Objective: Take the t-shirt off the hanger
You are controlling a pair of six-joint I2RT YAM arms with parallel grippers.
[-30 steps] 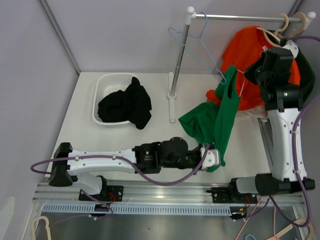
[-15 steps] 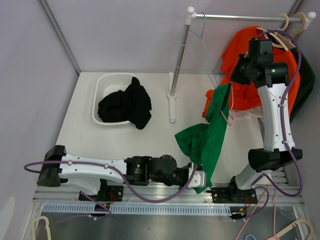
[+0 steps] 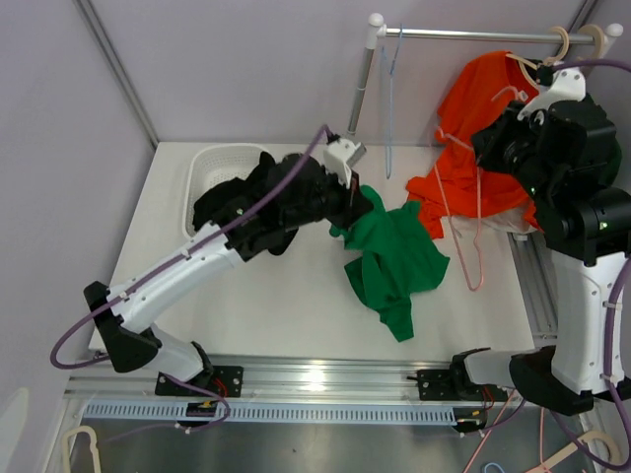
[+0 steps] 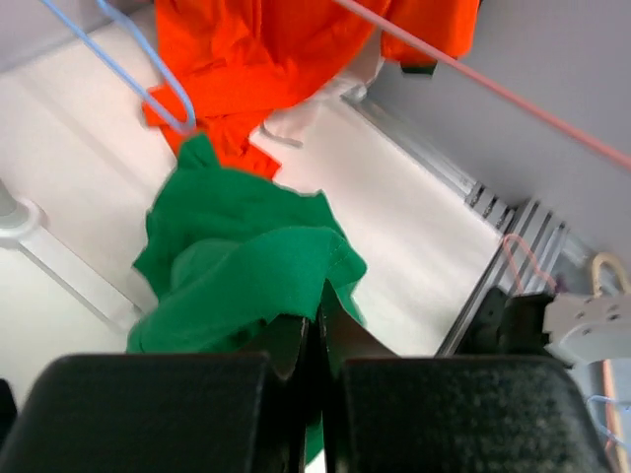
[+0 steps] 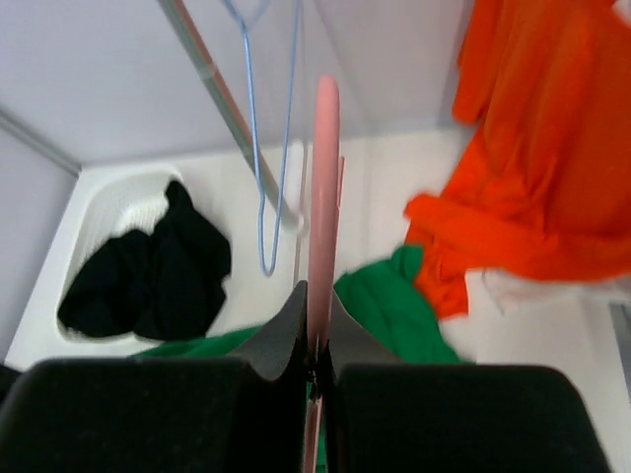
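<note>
The green t-shirt [image 3: 394,261] hangs from my left gripper above the white table, clear of any hanger. My left gripper [image 3: 355,204] is shut on its upper edge, and in the left wrist view the cloth [image 4: 246,266] bunches between the closed fingertips of the left gripper [image 4: 315,320]. The bare pink wire hanger [image 3: 480,246] dangles to the right of the shirt, in front of the orange garment. In the right wrist view my right gripper [image 5: 317,296] is shut on the pink hanger [image 5: 322,187], with the green t-shirt [image 5: 394,305] below it.
An orange shirt [image 3: 483,108] hangs from the rail [image 3: 473,34] at the back right. A blue wire hanger [image 3: 389,99] hangs by the upright pole [image 3: 360,89]. A white basket [image 3: 197,168] with black clothes [image 3: 222,212] stands at the back left, under my left arm.
My left arm swung from the table's front edge up toward the basket, pulling the green t-shirt off the pink hanger. The right arm shifted, and the hanger now hangs bare.
</note>
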